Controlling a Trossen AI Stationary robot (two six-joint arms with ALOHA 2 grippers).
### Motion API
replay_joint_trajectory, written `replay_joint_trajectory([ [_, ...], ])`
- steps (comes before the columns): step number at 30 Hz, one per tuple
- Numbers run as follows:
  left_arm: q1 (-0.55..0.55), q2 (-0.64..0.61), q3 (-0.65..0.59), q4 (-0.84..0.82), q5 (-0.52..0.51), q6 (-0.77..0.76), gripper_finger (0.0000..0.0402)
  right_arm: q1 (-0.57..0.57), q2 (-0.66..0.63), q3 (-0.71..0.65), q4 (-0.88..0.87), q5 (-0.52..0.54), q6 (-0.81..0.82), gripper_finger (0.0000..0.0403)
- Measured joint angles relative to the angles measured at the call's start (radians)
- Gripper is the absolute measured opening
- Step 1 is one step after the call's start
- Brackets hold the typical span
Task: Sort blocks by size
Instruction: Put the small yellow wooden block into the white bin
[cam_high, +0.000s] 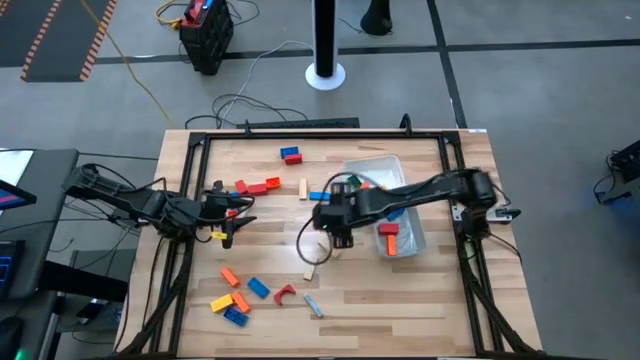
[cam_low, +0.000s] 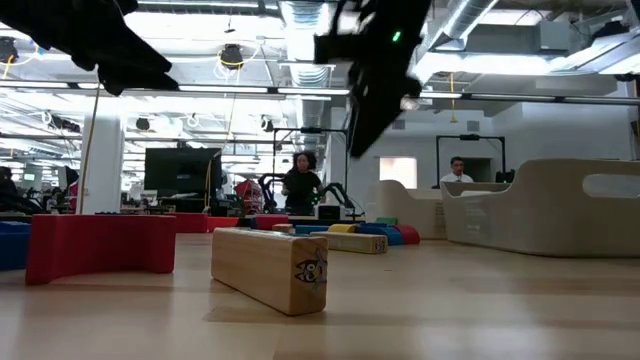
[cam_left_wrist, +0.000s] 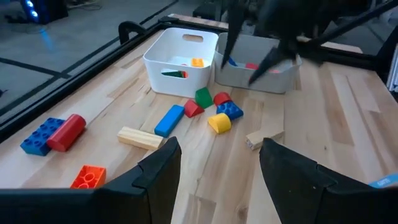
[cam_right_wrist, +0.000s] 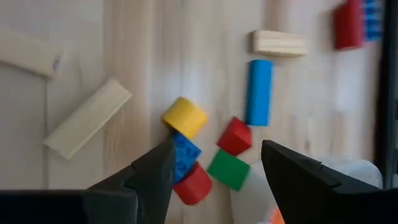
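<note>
Blocks lie scattered on the wooden table. A cluster of yellow (cam_right_wrist: 185, 116), blue (cam_right_wrist: 184, 152), green (cam_right_wrist: 228, 169) and red (cam_right_wrist: 235, 135) blocks lies beside a blue bar (cam_right_wrist: 259, 92) near the tubs. It also shows in the left wrist view (cam_left_wrist: 219, 122). My right gripper (cam_right_wrist: 214, 174) is open and empty, raised above this cluster (cam_low: 380, 90). My left gripper (cam_left_wrist: 221, 168) is open and empty at the table's left (cam_high: 232, 222), facing the cluster. A tan bar (cam_low: 270, 265) and a red arch (cam_low: 100, 245) rest flat on the table.
A white tub (cam_left_wrist: 180, 59) and a clear tub (cam_left_wrist: 261, 62), both with blocks inside, stand at the table's right (cam_high: 408, 240). More blocks (cam_high: 258, 187) lie near the front left (cam_high: 236, 302), at the far middle (cam_high: 290, 154) and by the left gripper. A black frame (cam_high: 320, 132) rims the table.
</note>
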Motion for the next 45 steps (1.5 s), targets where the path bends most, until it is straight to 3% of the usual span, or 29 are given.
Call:
replay_joint_trajectory([
  [9, 0.000, 0.000, 0.000, -0.003, 0.001, 0.031, 0.0208, 0.000, 0.252, 0.237, -0.263, -0.007, -0.126, 0.0265],
  [20, 0.000, 0.000, 0.000, -0.011, 0.003, 0.036, 0.0208, -0.026, 0.404, 0.423, -0.365, -0.014, -0.303, 0.0266],
  [45, 0.000, 0.000, 0.000, -0.040, 0.007, 0.006, 0.0208, -0.073, 0.419, 0.362, -0.281, -0.083, -0.407, 0.0259],
])
